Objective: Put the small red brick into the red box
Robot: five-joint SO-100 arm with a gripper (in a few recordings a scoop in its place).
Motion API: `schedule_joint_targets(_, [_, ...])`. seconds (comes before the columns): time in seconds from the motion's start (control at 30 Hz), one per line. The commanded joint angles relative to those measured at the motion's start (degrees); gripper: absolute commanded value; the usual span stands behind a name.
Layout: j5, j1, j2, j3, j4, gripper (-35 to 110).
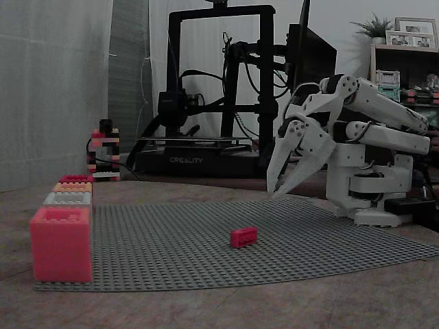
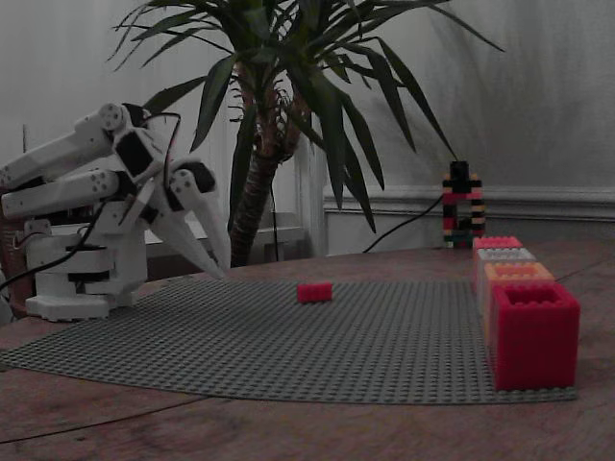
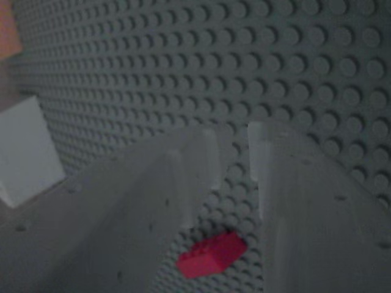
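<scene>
The small red brick (image 1: 243, 236) (image 2: 314, 292) lies on the grey studded baseplate (image 1: 171, 253) (image 2: 365, 336), near its middle. An open-topped red box (image 1: 60, 243) (image 2: 533, 331) stands at the plate's front corner, far from the brick. My white gripper (image 1: 275, 193) (image 2: 220, 270) hangs above the plate's edge on the arm's side, tips pointing down, a short way from the brick. In the wrist view the gripper (image 3: 235, 152) is open by a narrow gap with nothing in it, and the red brick (image 3: 211, 253) shows below between the fingers.
Behind the red box stand a white box (image 1: 67, 199) (image 2: 504, 255), an orange box (image 1: 72, 186) (image 2: 519, 274) and a pink one (image 1: 75, 179) (image 2: 497, 243). A small brick tower (image 1: 103, 154) (image 2: 461, 206) stands off the plate. A 3D printer (image 1: 219, 89) and a potted plant (image 2: 288, 96) are behind.
</scene>
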Motion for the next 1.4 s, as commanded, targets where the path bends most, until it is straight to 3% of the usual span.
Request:
schedule_joint_targets(0.0, [3.96,0.26,0.79,-0.18,1.14,0])
schedule_joint_targets(0.53, [3.78,0.26,0.62,-0.18,1.14,0])
schedule_joint_targets(0.77, [-4.22,0.18,-11.87,-3.08,-9.4,0])
schedule_joint_targets(0.87, [-17.75,0.18,-19.69,-8.26,-14.94,0])
schedule_joint_targets(1.03, [-29.18,-0.53,-35.77,-22.5,-18.02,0])
schedule_joint_targets(1.07, [-37.27,-0.97,-38.32,-25.31,-18.02,0])
schedule_joint_targets(1.37, [-64.51,-6.15,-59.59,-45.44,-9.49,1])
